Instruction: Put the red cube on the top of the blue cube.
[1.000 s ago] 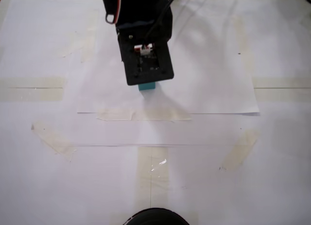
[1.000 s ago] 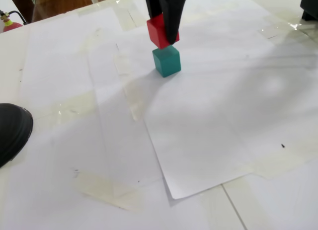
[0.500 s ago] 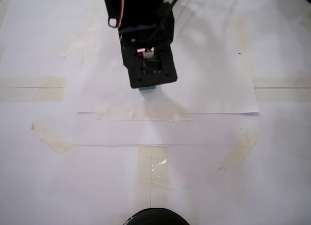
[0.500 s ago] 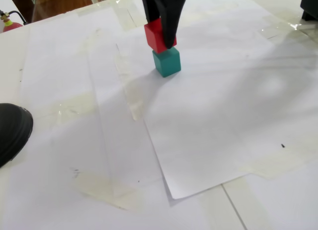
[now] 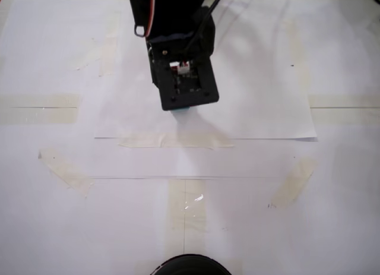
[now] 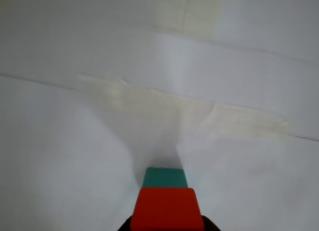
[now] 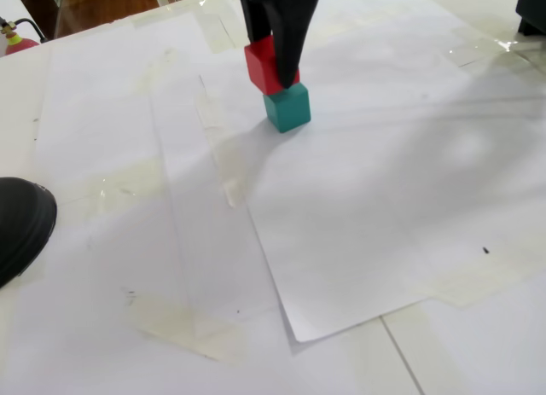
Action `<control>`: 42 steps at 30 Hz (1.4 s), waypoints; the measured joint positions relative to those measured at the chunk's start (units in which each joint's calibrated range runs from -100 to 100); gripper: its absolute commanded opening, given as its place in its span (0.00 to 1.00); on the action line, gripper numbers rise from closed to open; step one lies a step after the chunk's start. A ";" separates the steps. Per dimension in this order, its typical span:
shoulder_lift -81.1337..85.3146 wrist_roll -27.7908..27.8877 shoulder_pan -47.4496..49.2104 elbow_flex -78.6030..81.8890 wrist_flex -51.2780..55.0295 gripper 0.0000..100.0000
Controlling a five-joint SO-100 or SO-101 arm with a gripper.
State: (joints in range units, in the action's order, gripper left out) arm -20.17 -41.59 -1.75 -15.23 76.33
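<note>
The red cube [image 7: 263,66] sits on top of the blue cube [image 7: 287,108], which is teal, offset a little to the left in a fixed view. My gripper [image 7: 273,60] is shut on the red cube, with a black finger [image 7: 292,37] on its right face. In the wrist view the red cube [image 6: 167,208] fills the bottom centre, with the teal cube [image 6: 165,177] just beyond it. In the fixed view from above, the arm's wrist housing [image 5: 184,79] covers both cubes, and only a teal sliver [image 5: 181,110] shows.
White paper sheets [image 7: 358,224] are taped to the table with beige tape strips [image 5: 175,141]. A black round object [image 7: 19,224] lies at the left edge and also shows at the bottom edge from above [image 5: 190,266].
</note>
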 measured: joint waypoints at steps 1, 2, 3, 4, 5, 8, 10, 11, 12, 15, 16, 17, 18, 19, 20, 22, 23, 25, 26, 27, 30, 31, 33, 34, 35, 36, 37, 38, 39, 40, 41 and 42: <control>0.00 0.00 0.00 0.36 -0.33 0.11; 0.00 0.00 0.00 0.81 -0.57 0.11; 0.00 0.00 0.00 1.08 -0.73 0.11; 0.00 0.00 0.00 1.17 -0.89 0.11; 0.00 0.00 0.00 1.36 -1.06 0.11; 0.00 0.00 0.00 1.54 -1.30 0.12; 0.00 0.00 0.00 1.99 -1.30 0.12; 0.00 0.00 0.00 2.08 -1.30 0.12; 0.00 0.00 0.00 2.35 -1.30 0.12; 0.09 0.00 0.00 2.98 -1.30 0.13; 0.09 0.00 0.00 3.07 -1.46 0.13; 0.09 0.00 0.00 3.07 -1.63 0.14; 0.09 0.00 0.00 3.16 -1.79 0.14; 0.17 0.00 0.00 3.25 -1.79 0.15; 0.17 0.00 0.00 3.34 -1.79 0.16; 0.17 0.00 0.00 3.43 -1.95 0.18; 0.17 0.00 0.00 3.43 -2.11 0.20; 0.09 0.00 0.00 3.43 -2.28 0.22; 0.09 0.00 0.00 3.62 -2.28 0.23; 0.09 0.00 0.00 3.71 -2.28 0.24; 0.09 -0.24 0.00 3.80 -2.28 0.27; 0.09 -0.29 0.00 3.80 -2.28 0.28; 0.09 -0.39 0.00 3.80 -2.44 0.29; 0.09 -0.39 0.00 3.80 -2.44 0.30; 0.09 -0.39 0.00 3.80 -2.44 0.31; 0.09 -0.39 0.00 3.80 -2.44 0.32; 0.09 -0.39 0.00 3.80 -2.44 0.33; 0.09 -0.39 0.00 3.80 -2.44 0.34; 0.09 -0.49 0.07 3.80 -2.68 0.35; 0.09 -0.59 0.15 3.80 -2.85 0.36; 0.09 -0.59 0.22 3.80 -3.01 0.37; 0.09 -0.59 0.37 3.80 -3.25 0.37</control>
State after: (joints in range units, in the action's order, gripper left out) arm -20.09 -42.17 -1.39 -11.43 73.08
